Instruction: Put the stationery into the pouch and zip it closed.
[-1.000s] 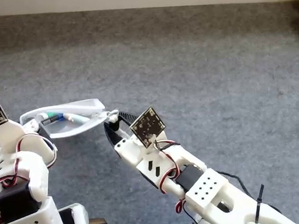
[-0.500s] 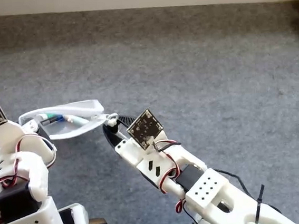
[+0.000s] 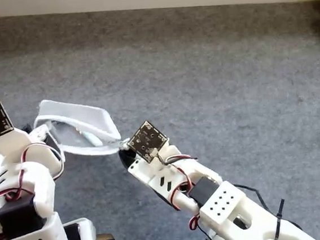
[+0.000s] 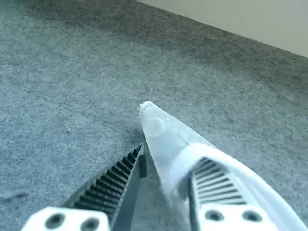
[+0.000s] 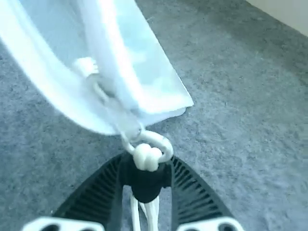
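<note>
The translucent white zip pouch (image 3: 83, 117) hangs between the arms with its mouth gaping. Its long axis runs from the left gripper (image 4: 168, 159) across to the right gripper (image 5: 146, 166). The right gripper is clamped on the white knotted pull cord (image 5: 144, 155) at its own end of the pouch (this arm is nearer the slider). The left gripper is opening around the opposite end. Zip travel should follow this axis toward the left end.

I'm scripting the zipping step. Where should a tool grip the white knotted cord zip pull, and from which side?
Grip the white knotted cord zip pull just behind its knot, coming from beyond the end of the translucent white pouch, in line with the zip. The knot should stop slipping; the right tool pinches there.
</note>
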`<state>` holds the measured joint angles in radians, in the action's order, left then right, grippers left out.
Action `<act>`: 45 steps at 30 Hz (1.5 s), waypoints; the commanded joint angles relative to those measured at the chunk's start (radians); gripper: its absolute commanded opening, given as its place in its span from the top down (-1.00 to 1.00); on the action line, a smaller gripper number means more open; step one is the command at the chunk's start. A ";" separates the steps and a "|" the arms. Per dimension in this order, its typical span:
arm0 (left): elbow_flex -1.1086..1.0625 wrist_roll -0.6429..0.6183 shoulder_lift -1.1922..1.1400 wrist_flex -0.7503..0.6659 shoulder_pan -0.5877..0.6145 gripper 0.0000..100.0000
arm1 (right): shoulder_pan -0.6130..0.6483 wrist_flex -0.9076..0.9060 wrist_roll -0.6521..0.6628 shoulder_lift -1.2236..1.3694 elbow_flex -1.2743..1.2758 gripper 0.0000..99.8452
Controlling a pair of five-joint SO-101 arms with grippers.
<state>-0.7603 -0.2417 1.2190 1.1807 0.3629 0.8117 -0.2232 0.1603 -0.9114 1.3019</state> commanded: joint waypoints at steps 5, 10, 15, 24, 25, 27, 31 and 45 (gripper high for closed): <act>0.010 -0.008 0.019 -0.032 -0.154 0.63 | 0.050 -0.255 0.072 -0.351 -0.044 0.99; 0.012 -0.008 0.019 -0.032 -0.245 0.63 | 0.107 -0.390 0.074 -0.483 -0.042 0.99; 0.010 -0.006 0.019 -0.068 -0.337 0.63 | 0.117 -0.430 0.074 -0.503 -0.042 0.99; 0.010 -0.002 0.010 -0.098 -0.475 0.49 | 0.119 -0.452 0.074 -0.507 -0.042 0.99; 0.010 0.020 0.010 -0.098 -0.490 0.49 | 0.119 -0.452 0.074 -0.507 -0.042 0.99; 0.010 0.057 0.016 -0.098 -0.515 0.49 | 0.119 -0.452 0.074 -0.509 -0.042 0.99; 0.018 0.063 0.021 -0.098 -0.527 0.49 | 0.119 -0.452 0.074 -0.509 -0.042 0.99; 0.005 0.164 0.012 -0.072 -0.685 0.50 | 0.116 -0.452 0.074 -0.509 -0.042 0.99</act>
<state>-0.7603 -0.0882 1.2267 1.1070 -0.3030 0.9268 -0.6743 0.2186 -1.3932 1.3034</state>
